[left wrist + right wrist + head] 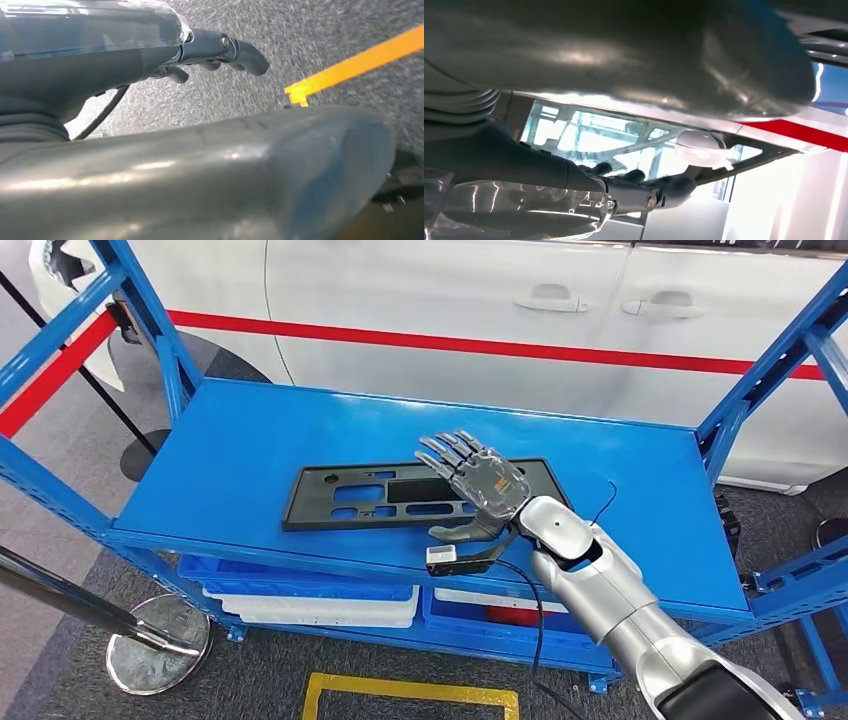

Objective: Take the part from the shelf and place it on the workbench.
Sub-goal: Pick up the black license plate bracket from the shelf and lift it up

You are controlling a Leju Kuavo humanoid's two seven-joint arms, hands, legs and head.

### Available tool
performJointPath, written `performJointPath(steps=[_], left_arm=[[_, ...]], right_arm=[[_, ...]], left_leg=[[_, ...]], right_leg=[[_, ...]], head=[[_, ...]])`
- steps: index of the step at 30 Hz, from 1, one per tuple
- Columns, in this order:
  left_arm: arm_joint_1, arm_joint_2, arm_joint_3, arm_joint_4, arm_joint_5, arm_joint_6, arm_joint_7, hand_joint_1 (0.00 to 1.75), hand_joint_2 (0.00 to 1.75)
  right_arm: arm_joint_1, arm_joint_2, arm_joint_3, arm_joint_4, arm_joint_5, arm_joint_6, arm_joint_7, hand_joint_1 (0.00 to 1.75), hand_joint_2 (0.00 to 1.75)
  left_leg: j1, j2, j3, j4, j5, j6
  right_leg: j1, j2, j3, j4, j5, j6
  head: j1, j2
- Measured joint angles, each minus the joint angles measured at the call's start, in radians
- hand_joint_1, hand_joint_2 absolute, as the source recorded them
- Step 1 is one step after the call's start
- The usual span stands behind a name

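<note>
We see the part (425,493), a flat black plastic panel with cut-outs, lying flat on the blue shelf (230,450), near its front edge and roughly midway along it. Our right hand (473,485) hovers over the panel's right half, fingers spread apart and holding nothing, thumb reaching down toward the panel's near edge. Our left hand (150,57) hangs over grey carpet, its fingers open with nothing in them. Behind the shelf stands a white car (480,310) behind a red barrier belt.

Car workshop: blue shelf (300,440), car (450,300)
</note>
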State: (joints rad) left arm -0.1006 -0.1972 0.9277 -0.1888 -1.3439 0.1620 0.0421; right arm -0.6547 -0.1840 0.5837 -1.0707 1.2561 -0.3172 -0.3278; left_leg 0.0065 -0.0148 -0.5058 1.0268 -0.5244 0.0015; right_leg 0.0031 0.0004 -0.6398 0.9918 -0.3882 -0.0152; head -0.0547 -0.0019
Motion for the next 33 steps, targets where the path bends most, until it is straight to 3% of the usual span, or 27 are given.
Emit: performJointPath(steps=[2, 4, 5, 6, 7, 9, 11, 14, 16, 19, 20, 21, 22, 24, 26, 28, 30, 31, 33], left_arm=[[-0.002, 0.0, 0.0, 0.0, -0.002, -0.003, -0.003, 0.0, 0.0], [-0.003, 0.001, 0.0, 0.0, -0.005, -0.005, -0.005, 0.0, 0.0], [-0.002, 0.001, 0.0, 0.0, -0.007, -0.006, -0.007, 0.0, 0.0], [-0.002, 0.002, 0.0, 0.0, -0.01, -0.006, -0.008, 0.0, 0.0], [-0.001, 0.002, -0.001, 0.0, -0.013, -0.006, -0.009, 0.0, 0.0], [-0.002, 0.004, -0.001, 0.0, -0.016, -0.006, -0.011, 0.0, 0.0], [-0.005, 0.005, -0.001, 0.0, -0.016, -0.006, -0.011, 0.0, 0.0], [-0.005, 0.005, -0.001, 0.0, -0.016, -0.006, -0.008, 0.0, 0.0], [-0.006, 0.005, -0.001, 0.0, -0.016, -0.006, -0.006, 0.0, 0.0], [-0.008, 0.005, -0.001, 0.0, -0.016, -0.007, -0.003, 0.0, 0.0], [-0.007, 0.006, -0.001, 0.0, -0.016, -0.008, -0.003, 0.0, 0.0], [-0.006, 0.006, -0.001, 0.0, -0.016, -0.009, -0.002, 0.0, 0.0], [-0.006, 0.006, -0.001, 0.0, -0.016, -0.009, -0.002, 0.0, 0.0], [-0.006, 0.005, -0.001, 0.0, -0.017, -0.01, -0.002, 0.0, 0.0], [-0.006, 0.004, -0.001, 0.0, -0.017, -0.011, -0.003, 0.0, 0.0], [-0.006, 0.004, -0.001, 0.0, -0.017, -0.012, -0.004, 0.0, 0.0], [-0.006, 0.004, -0.001, 0.0, -0.017, -0.012, -0.005, 0.0, 0.0], [-0.006, 0.004, -0.001, 0.0, -0.017, -0.012, -0.005, 0.0, 0.0], [-0.005, 0.004, -0.001, 0.0, -0.017, -0.012, -0.005, 0.0, 0.0]], right_arm=[[-0.008, -0.006, 0.0, 0.003, 0.0, 0.002, 0.0, 0.0, 0.0], [-0.013, -0.011, 0.002, 0.008, 0.002, 0.024, 0.006, 0.0, 0.87], [-0.013, -0.011, 0.003, 0.012, 0.004, 0.043, 0.012, 0.0, 1.31], [-0.015, -0.011, 0.006, 0.018, 0.006, 0.063, 0.019, 0.0, 1.75], [-0.02, -0.011, 0.008, 0.029, 0.011, 0.077, 0.026, 0.0, 1.75], [-0.04, -0.012, 0.018, 0.063, 0.035, 0.076, 0.042, 0.0, 1.75], [-0.067, -0.012, 0.033, 0.109, 0.079, 0.057, 0.067, 0.0, 1.75], [-0.099, -0.01, 0.062, 0.17, 0.146, 0.053, 0.101, 0.0, 1.75], [-0.121, -0.003, 0.083, 0.208, 0.173, 0.073, 0.111, 0.0, 1.75], [-0.139, 0.012, 0.108, 0.266, 0.184, 0.107, 0.112, 0.0, 1.75], [-0.142, 0.016, 0.114, 0.281, 0.18, 0.114, 0.108, 0.0, 1.75], [-0.146, 0.02, 0.118, 0.292, 0.172, 0.118, 0.103, 0.0, 1.75], [-0.151, 0.023, 0.12, 0.3, 0.164, 0.12, 0.098, 0.0, 1.75], [-0.161, 0.031, 0.122, 0.311, 0.154, 0.117, 0.095, 0.0, 1.75], [-0.168, 0.041, 0.123, 0.317, 0.151, 0.112, 0.102, 0.0, 1.75], [-0.169, 0.051, 0.124, 0.32, 0.15, 0.107, 0.11, 0.0, 1.75], [-0.168, 0.057, 0.125, 0.322, 0.15, 0.104, 0.112, 0.0, 1.75], [-0.167, 0.058, 0.126, 0.322, 0.15, 0.103, 0.113, 0.0, 1.75], [-0.165, 0.058, 0.128, 0.324, 0.15, 0.103, 0.114, 0.0, 1.75]], left_leg=[[0.002, 0.003, -0.047, 0.092, -0.039, -0.007], [0.005, 0.005, -0.13, 0.219, -0.082, -0.016], [0.006, 0.006, -0.161, 0.252, -0.085, -0.019], [0.007, 0.006, -0.175, 0.251, -0.068, -0.021], [0.007, 0.007, -0.172, 0.214, -0.031, -0.022], [0.007, 0.007, -0.137, 0.088, 0.055, -0.022], [0.005, 0.007, -0.112, 0.008, 0.087, -0.007], [0.003, 0.006, -0.106, -0.003, 0.092, 0.019], [0.005, 0.007, -0.102, -0.008, 0.095, 0.029], [0.005, 0.007, -0.101, -0.009, 0.095, 0.035], [0.004, 0.006, -0.1, -0.009, 0.094, 0.036], [0.002, 0.006, -0.098, -0.009, 0.092, 0.037], [0.001, 0.006, -0.096, -0.009, 0.091, 0.037], [-0.002, 0.006, -0.088, -0.01, 0.088, 0.036], [-0.005, 0.006, -0.086, -0.01, 0.086, 0.031], [-0.004, 0.007, -0.086, -0.013, 0.086, 0.022], [-0.006, 0.008, -0.087, -0.009, 0.08, 0.011], [-0.006, 0.008, -0.095, 0.012, 0.064, 0.006], [-0.003, 0.008, -0.138, 0.115, 0.004, -0.003]], right_leg=[[-0.005, -0.002, 0.02, -0.01, -0.007, -0.007], [-0.007, -0.004, 0.029, -0.01, -0.017, -0.01], [-0.007, -0.004, 0.033, -0.009, -0.022, -0.01], [-0.007, -0.003, 0.038, -0.008, -0.027, -0.008], [-0.008, -0.003, 0.043, -0.005, -0.032, -0.006], [-0.008, -0.001, 0.052, 0.004, -0.045, 0.001], [-0.006, -0.001, 0.051, 0.013, -0.054, 0.011], [-0.005, -0.001, 0.05, 0.018, -0.062, 0.026], [-0.007, -0.001, 0.034, 0.059, -0.091, 0.036], [-0.01, -0.001, -0.053, 0.24, -0.177, 0.047], [-0.01, -0.001, -0.078, 0.288, -0.188, 0.048], [-0.01, -0.001, -0.088, 0.301, -0.181, 0.046], [-0.009, -0.001, -0.078, 0.274, -0.155, 0.042], [-0.003, -0.001, -0.014, 0.139, -0.086, 0.025], [0.006, -0.003, 0.036, 0.035, -0.052, 0.01], [0.01, -0.003, 0.045, 0.013, -0.05, 0.005], [0.003, -0.003, 0.052, -0.002, -0.042, 0.003], [-0.001, -0.005, 0.056, -0.01, -0.038, 0.001], [-0.005, -0.009, 0.062, -0.019, -0.035, -0.003]], head=[[0.0, 0.0], [0.0, 0.0], [0.0, 0.0], [0.0, 0.0], [0.0, 0.0], [0.0, 0.0], [0.0, 0.0], [0.0, 0.0], [0.0, 0.0], [0.0, 0.0], [0.0, 0.0], [0.0, 0.0], [0.0, 0.0], [0.0, 0.0], [0.0, 0.0], [0.0, 0.0], [0.0, 0.0], [0.0, 0.0], [0.0, 0.0]])
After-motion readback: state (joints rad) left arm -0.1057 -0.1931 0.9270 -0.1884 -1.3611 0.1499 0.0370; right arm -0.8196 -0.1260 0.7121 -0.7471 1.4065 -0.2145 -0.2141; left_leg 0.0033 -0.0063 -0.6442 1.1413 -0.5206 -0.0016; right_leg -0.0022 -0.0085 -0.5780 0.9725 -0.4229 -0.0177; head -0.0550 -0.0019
